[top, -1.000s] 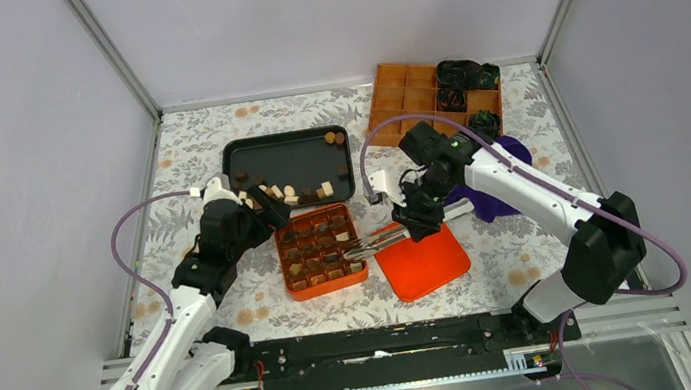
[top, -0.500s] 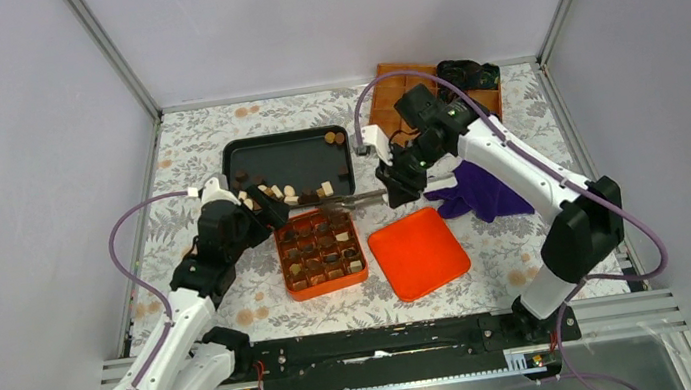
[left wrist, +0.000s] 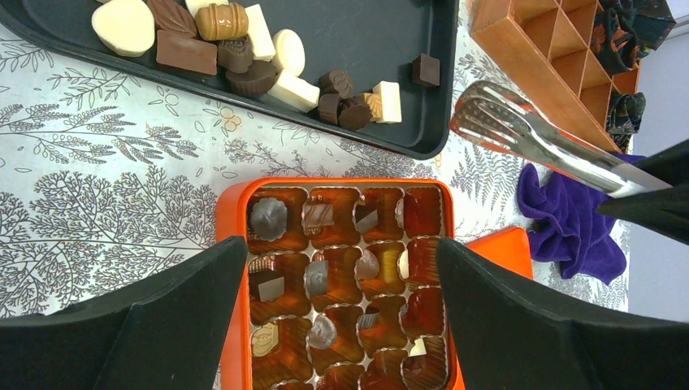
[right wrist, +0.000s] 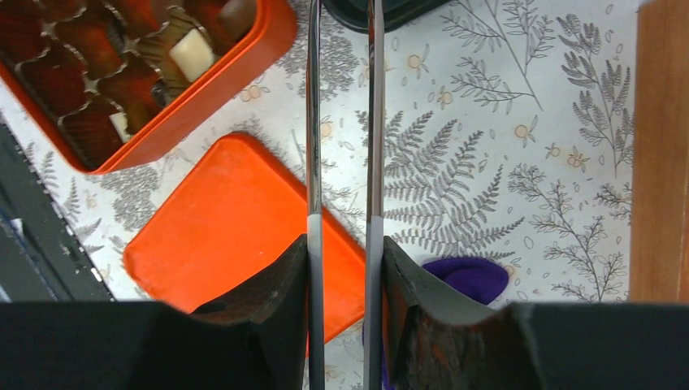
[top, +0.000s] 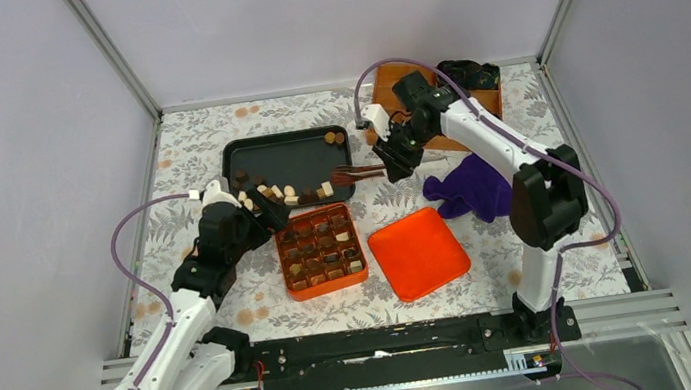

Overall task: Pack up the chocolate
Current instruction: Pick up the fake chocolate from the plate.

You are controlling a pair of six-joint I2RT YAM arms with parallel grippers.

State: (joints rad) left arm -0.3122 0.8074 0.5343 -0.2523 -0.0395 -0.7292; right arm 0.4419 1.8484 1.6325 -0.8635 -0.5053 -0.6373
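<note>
Right wrist view: your right claw (right wrist: 341,248) clamps tongs (right wrist: 313,122), probably to fetch chocolate (left wrist: 188,53); left claw (left wrist: 337,252) stands apart, empty.

Pale grey walls (top: 13,148) are enclosing the bench (top: 202,133), which is wearing a white cover printed with ferns and flowers; aluminium posts (top: 111,54) are framing the back corners.

gap: narrow, box (top: 283,264) to lid (top: 419,253) | obstacle: tongs (top: 356,172) over tray's (top: 286,154) right rim

Brown and cream chocolates (left wrist: 236,55), orange box (left wrist: 230,215), black tray (top: 291,157), purple cloth (top: 470,189), fern-print table (top: 204,143)
</note>
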